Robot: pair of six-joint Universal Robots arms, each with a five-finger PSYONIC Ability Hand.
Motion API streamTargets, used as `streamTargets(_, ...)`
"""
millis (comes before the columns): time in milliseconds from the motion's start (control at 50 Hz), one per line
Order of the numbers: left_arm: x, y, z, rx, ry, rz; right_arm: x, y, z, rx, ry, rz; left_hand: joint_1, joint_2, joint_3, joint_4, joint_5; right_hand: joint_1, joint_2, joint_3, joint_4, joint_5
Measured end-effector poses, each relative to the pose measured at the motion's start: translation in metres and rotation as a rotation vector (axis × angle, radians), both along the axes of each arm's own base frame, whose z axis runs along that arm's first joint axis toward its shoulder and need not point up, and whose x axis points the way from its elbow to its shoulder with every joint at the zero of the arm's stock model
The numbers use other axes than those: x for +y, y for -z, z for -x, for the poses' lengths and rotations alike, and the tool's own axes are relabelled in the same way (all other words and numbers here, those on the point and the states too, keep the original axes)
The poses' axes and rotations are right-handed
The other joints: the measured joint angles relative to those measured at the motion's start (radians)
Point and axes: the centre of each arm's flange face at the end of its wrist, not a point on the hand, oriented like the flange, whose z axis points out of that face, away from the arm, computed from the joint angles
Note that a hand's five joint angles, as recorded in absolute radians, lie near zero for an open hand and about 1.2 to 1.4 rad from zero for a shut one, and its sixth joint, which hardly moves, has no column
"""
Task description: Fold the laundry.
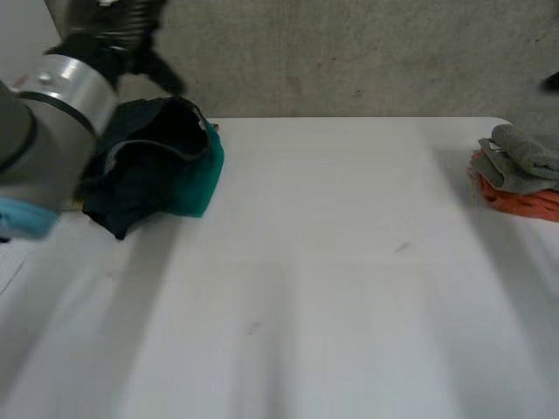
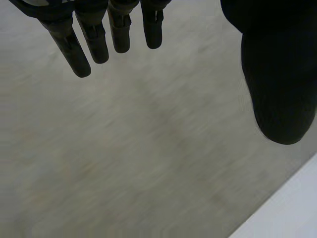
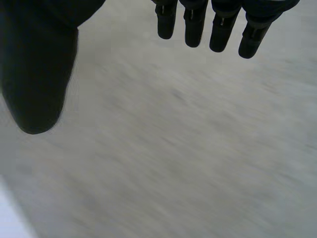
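In the head view, a crumpled heap of dark navy and teal cloth (image 1: pixel 162 166) lay at the far left of the white bench (image 1: pixel 332 262), close to its far edge. The grey left arm (image 1: pixel 44 131) rose beside the heap at the left, and the black left hand (image 1: pixel 118 35) hung above and beyond it, against the grey wall (image 1: pixel 349 52). At the far right edge of the bench sat a folded grey cloth (image 1: pixel 524 157) stacked on a folded orange cloth (image 1: pixel 520 199), well apart from the heap.

In the left wrist view, the left hand's fingers (image 2: pixel 94 39) pointed straight out with the thumb held wide of them (nothing between them). Beyond them was a blurred grey surface (image 2: pixel 148 148), with a corner of the bench just beside the thumb's tip.

In the right wrist view, the right hand (image 3: pixel 37 74) was likewise spread, its fingers (image 3: pixel 193 25) straight and the thumb well clear, holding nothing, over a similar grey surface.
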Motion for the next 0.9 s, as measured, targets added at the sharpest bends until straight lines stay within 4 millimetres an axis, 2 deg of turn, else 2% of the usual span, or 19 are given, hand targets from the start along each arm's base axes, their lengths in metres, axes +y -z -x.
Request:
streamTargets(60,-0.044,0.022,-0.033,-0.045,-0.110,-0.032,0.032,0.030,-0.036,0.023,-0.162,-0.111,0.001,0.000,0.001,0.002,0.000,0.000,0.000,0.000,0.000,0.000)
streamTargets(80,-0.044,0.022,-0.033,-0.045,-0.110,-0.032,0.032,0.030,-0.036,0.023,-0.162,-0.111,0.001,0.000,0.001,0.002,0.000,0.000,0.000,0.000,0.000,0.000)
streamTargets(100,-0.065,0.037,-0.050,-0.079,-0.155,-0.054,0.050,0.049,-0.052,0.038,-0.228,-0.183,0.001,0.000,0.001,0.002,0.000,0.000,0.000,0.000,0.000,0.000)
streamTargets(160,-0.096,0.072,-0.069,-0.160,-0.208,-0.084,0.072,0.078,-0.067,0.068,-0.268,-0.298,0.002,0.001,0.002,0.002,0.000,0.000,0.000,0.000,0.000,0.000)
streamTargets(180,-0.100,0.076,-0.071,-0.171,-0.213,-0.086,0.075,0.081,-0.068,0.073,-0.269,-0.313,0.002,0.001,0.002,0.002,0.000,0.000,0.000,0.000,0.000,0.000)
streamTargets(200,-0.115,0.097,-0.078,-0.219,-0.230,-0.096,0.083,0.094,-0.072,0.094,-0.267,-0.366,0.002,0.001,0.002,0.002,0.000,0.000,0.000,0.000,0.000,0.000)
streamTargets(240,-0.125,0.112,-0.082,-0.251,-0.241,-0.100,0.089,0.107,-0.075,0.119,-0.262,-0.416,0.002,0.001,0.002,0.002,0.000,0.000,0.000,0.000,0.000,0.000)
streamTargets(300,-0.150,0.150,-0.091,-0.312,-0.252,-0.109,0.100,0.135,-0.078,0.181,-0.241,-0.520,0.002,0.001,0.002,0.002,0.000,0.000,0.000,0.000,0.000,0.000)
streamTargets(380,-0.171,0.184,-0.096,-0.336,-0.244,-0.126,0.107,0.156,-0.077,0.232,-0.224,-0.590,0.002,0.002,0.002,0.002,0.000,0.000,0.000,0.000,0.000,0.000)
streamTargets(440,-0.181,0.200,-0.098,-0.338,-0.240,-0.136,0.110,0.163,-0.076,0.247,-0.217,-0.614,0.025,0.022,0.018,0.019,0.019,0.000,0.000,0.000,0.000,0.000)
streamTargets(460,-0.185,0.208,-0.098,-0.337,-0.238,-0.141,0.111,0.166,-0.075,0.251,-0.216,-0.624,0.074,0.067,0.059,0.064,0.058,0.000,0.000,0.000,0.000,0.000)
streamTargets(520,-0.191,0.217,-0.098,-0.334,-0.239,-0.144,0.112,0.169,-0.074,0.250,-0.212,-0.634,0.429,0.381,0.379,0.388,0.365,0.000,0.000,0.000,0.000,0.000)
streamTargets(540,-0.191,0.217,-0.098,-0.333,-0.239,-0.144,0.112,0.169,-0.074,0.250,-0.212,-0.635,0.546,0.510,0.506,0.516,0.485,0.000,0.000,0.000,0.000,0.000)
streamTargets(600,-0.193,0.217,-0.096,-0.328,-0.244,-0.140,0.113,0.170,-0.073,0.247,-0.210,-0.638,0.546,0.510,0.506,0.516,0.485,0.000,0.000,0.000,0.000,0.000)
streamTargets(620,-0.191,0.210,-0.093,-0.318,-0.254,-0.132,0.113,0.169,-0.072,0.244,-0.207,-0.639,0.880,0.944,0.936,0.949,0.897,0.000,0.000,0.000,0.000,0.000)
streamTargets(700,-0.176,0.182,-0.077,-0.274,-0.259,-0.117,0.112,0.167,-0.071,0.240,-0.197,-0.632,0.882,0.974,0.959,0.979,0.913,0.000,0.000,0.000,0.000,0.000)
streamTargets(800,-0.130,0.131,-0.039,-0.158,-0.181,-0.105,0.108,0.158,-0.069,0.231,-0.165,-0.602,0.882,0.980,0.970,0.988,0.913,0.000,0.000,0.000,0.000,0.000)
streamTargets(840,-0.102,0.110,-0.018,-0.098,-0.115,-0.110,0.107,0.152,-0.067,0.224,-0.147,-0.584,0.892,0.982,0.978,0.989,0.913,0.000,0.000,0.000,0.000,0.000)
streamTargets(900,-0.063,0.095,0.012,-0.034,-0.014,-0.138,0.105,0.145,-0.065,0.215,-0.120,-0.564,0.900,0.983,0.990,0.992,0.913,0.000,0.000,0.000,0.000,0.000)
